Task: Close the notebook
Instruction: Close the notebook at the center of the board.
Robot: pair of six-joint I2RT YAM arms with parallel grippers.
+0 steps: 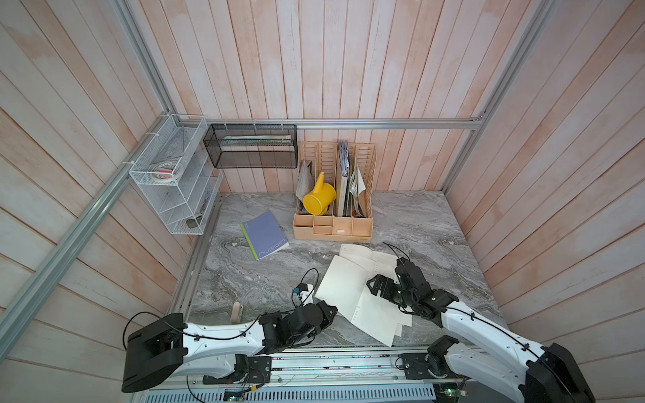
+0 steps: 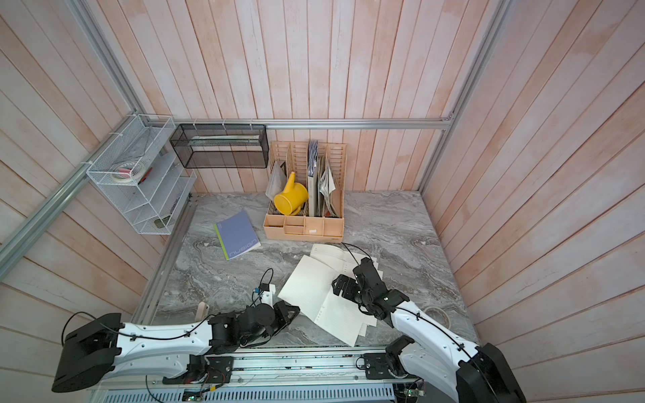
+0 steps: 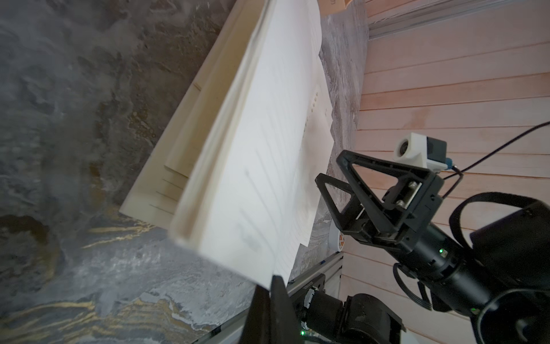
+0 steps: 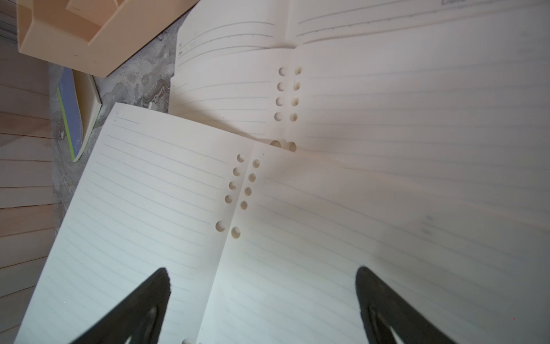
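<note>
Plank walls all round, alu frame rails in the corners, grey marble tabletop (image 1: 419,223). Upper left of the frame: white wire rack (image 1: 174,181) on the wall, black mesh basket (image 1: 251,146) right beside it. Below those, left of centre: purple notebook (image 1: 264,235), flat on the marble and shut, so not the one being worked. Centre, against the back wall: beige file organizer (image 1: 333,230) with a yellow watering can (image 1: 319,200) stuck in one slot.

Lower centre: left gripper (image 1: 331,310) at the near left edge of the open notebook (image 1: 343,289). Its jaws are fully together. In the left wrist view the corner of the left-hand page block runs straight into the fingertips (image 3: 279,303), so it looks pinched there. Same view shows that block tilted up off what looks like a cream cover (image 3: 166,178) lying flat on the table. My read: the fold-over has started.

The notebook lies lower centre to right of centre, in front of the organizer and apart from it, skewed to the table edge. Lined, punched pages face up. A second punched spread shows beyond it, partly underneath, and a few loose sheets stick out at its lower right.

Right of centre: right gripper (image 1: 371,286) over the right-hand page, jaws wide apart, nothing between them. Touching the paper or just above it, can't tell.

Status: early. To do: get the right gripper clear, swing the left block over the spine onto the right page, press flat. Risk: loose sheets sliding out.
</note>
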